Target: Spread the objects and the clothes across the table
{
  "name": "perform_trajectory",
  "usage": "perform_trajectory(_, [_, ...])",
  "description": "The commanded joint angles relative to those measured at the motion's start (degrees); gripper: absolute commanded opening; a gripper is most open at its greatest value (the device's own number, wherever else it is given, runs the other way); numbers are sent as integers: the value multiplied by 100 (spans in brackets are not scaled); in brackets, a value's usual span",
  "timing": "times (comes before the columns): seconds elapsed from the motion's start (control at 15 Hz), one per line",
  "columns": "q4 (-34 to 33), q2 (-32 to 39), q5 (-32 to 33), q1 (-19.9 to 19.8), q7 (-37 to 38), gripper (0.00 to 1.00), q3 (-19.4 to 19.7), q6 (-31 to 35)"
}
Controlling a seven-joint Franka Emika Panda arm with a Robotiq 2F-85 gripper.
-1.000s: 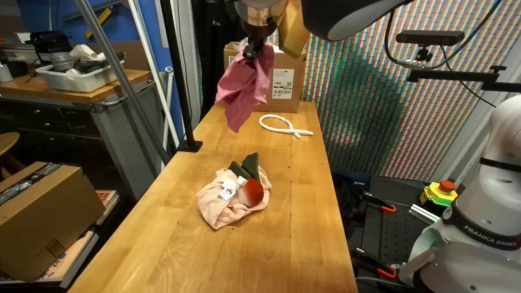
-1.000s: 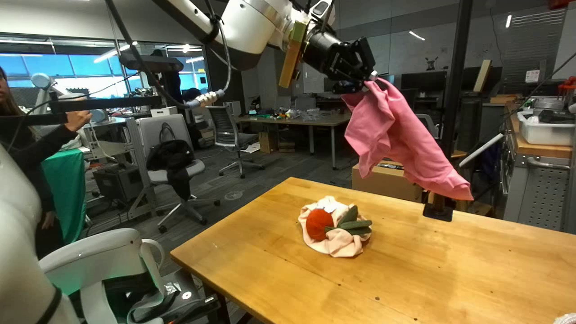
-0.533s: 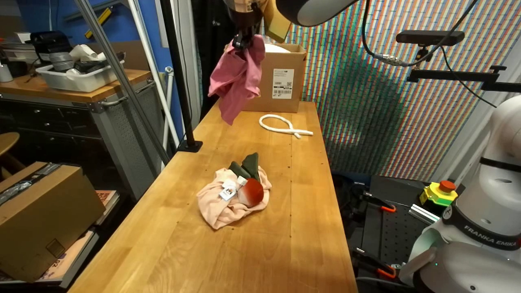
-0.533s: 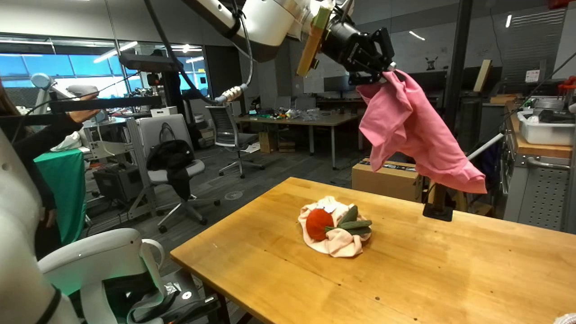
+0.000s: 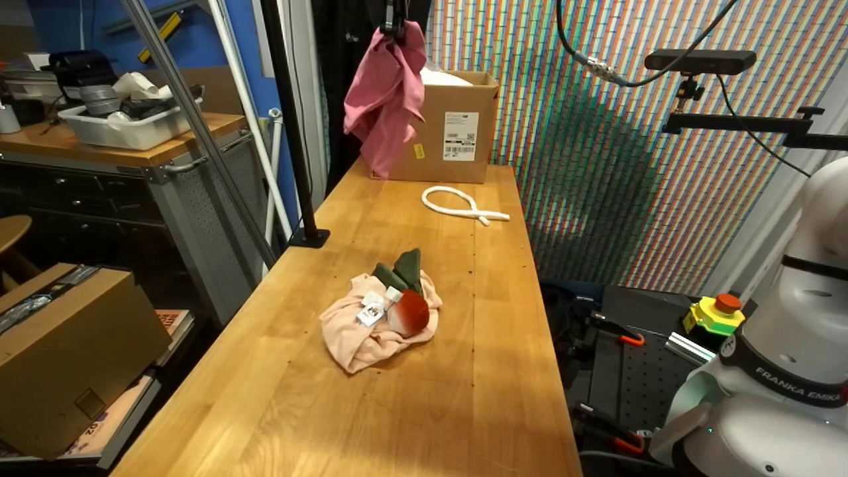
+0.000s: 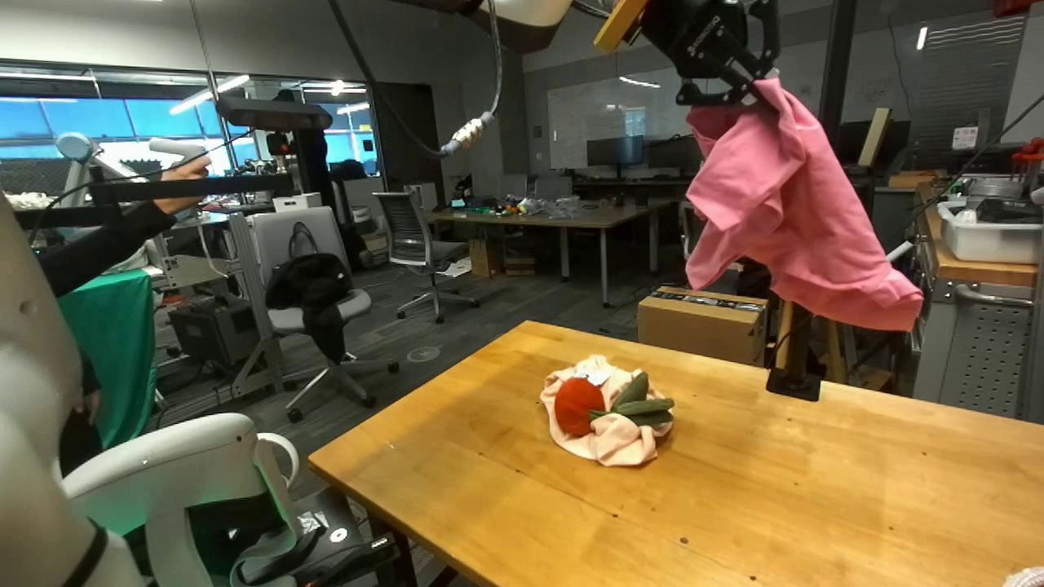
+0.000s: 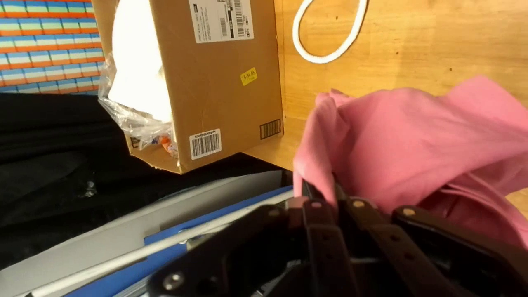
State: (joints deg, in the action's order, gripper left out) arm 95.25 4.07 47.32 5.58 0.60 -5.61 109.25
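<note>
Exterior view, pink cloth (image 6: pixel 803 204), long axis slanting down rightward, pincer (image 6: pixel 763 88) clenched on its top (a corner, perhaps)

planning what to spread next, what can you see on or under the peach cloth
On the peach cloth lie a round red thing, dark green pieces and white tags. Whether the first two are joined is unclear. Anything underneath or inside the folds is covered.

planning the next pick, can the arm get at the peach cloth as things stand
Probably not yet: the tool holds the pink cloth. Once that is put down, likely yes: the red toy lies on the peach cloth but leaves an edge uncovered.
</note>
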Motion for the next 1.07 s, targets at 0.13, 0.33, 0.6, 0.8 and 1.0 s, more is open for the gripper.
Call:
perform_trajectory(0.13, [-1610, 779, -1013, -222, -2143, 1, 160, -432])
perform_trajectory(0.33, [-2313, 1160, -1537, -281, -3022, 1, 201, -1111])
perform_trajectory(0.6, [-3316, 1734, -1641, -232, -3782, 1, 253, -2362])
perform_trajectory(0.8, [-3879, 2110, -1540, -190, -4165, 1, 286, -2858])
perform_trajectory(1.0, [-4350, 2413, -1647, -218, -4420, 1, 296, -2916])
